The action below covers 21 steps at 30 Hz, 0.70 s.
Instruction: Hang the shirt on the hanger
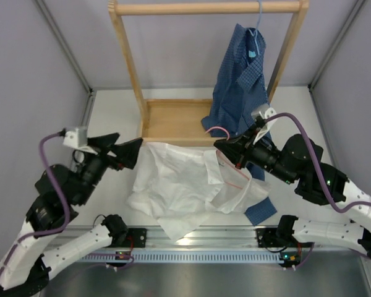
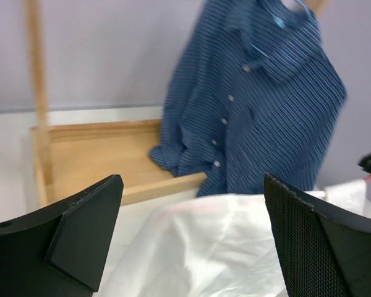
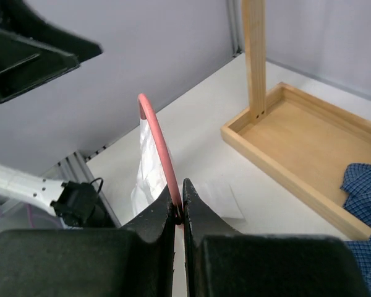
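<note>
While right gripper point(image 3: 179, 189) jaws pinch the hanger point(image 3: 156, 131), left gripper point(image 2: 191, 185) jaws stand wide.

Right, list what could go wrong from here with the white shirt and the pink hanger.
1. The right fingers pinch the thin pink hanger at a single spot on its wire, so it may swivel or slip under load.
2. The left fingers are open and hold nothing; the crumpled white shirt could drag along with the hanger.
3. The blue shirt hangs close by the right arm and might snag.
</note>
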Tool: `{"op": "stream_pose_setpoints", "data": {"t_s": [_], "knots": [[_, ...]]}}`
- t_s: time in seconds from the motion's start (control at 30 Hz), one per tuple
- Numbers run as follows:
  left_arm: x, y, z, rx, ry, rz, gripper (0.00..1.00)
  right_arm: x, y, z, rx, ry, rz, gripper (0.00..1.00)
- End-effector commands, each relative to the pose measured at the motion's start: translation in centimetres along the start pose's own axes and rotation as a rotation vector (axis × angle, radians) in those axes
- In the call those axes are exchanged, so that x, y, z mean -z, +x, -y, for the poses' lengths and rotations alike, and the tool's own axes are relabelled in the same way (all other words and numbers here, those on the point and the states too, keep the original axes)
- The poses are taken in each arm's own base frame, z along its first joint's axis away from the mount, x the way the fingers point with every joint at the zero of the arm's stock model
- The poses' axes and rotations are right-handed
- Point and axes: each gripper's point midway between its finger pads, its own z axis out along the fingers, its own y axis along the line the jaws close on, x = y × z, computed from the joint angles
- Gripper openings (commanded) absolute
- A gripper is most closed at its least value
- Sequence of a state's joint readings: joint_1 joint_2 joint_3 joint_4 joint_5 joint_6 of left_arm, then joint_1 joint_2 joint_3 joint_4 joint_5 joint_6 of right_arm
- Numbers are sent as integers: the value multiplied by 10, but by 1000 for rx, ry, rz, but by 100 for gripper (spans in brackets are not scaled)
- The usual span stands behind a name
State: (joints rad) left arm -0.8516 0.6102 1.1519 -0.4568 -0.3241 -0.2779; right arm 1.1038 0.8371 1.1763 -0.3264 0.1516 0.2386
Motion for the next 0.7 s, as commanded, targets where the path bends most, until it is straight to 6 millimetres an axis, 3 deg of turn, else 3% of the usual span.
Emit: {"op": "stream_pose_setpoints", "data": {"t_s": [0.0, 0.07, 0.23, 0.3, 0.43, 0.5, 0.53, 0.57, 0.6, 0.67], "knots": [[26, 28, -66, 155, -319, 51, 98, 8, -43, 8, -9, 77, 91, 0], [24, 43, -53, 159, -231, 18, 98, 12, -57, 4, -7, 66, 111, 0], [4, 91, -44, 87, -175, -116, 98, 16, -63, -1, 28, 50, 65, 0], [-1, 94, -36, 86, -133, -117, 98, 19, -67, -1, 27, 50, 71, 0], [-12, 99, -41, 74, -158, -83, 98, 22, -67, -9, 18, 6, 64, 0], [-23, 98, -39, 61, -154, -66, 81, 21, -68, -12, 15, -13, 63, 0], [-26, 99, -40, 50, -162, -64, 65, 20, -67, -14, 14, -20, 59, 0], [-33, 103, -42, 39, -184, -73, 32, 20, -68, -14, 13, -22, 60, 0], [-36, 100, -49, 33, -229, -55, 18, 20, -68, -14, 13, -19, 60, 0], [-39, 96, -62, 27, -320, -39, 0, 20, -66, -9, 11, 7, 62, 0]]}}
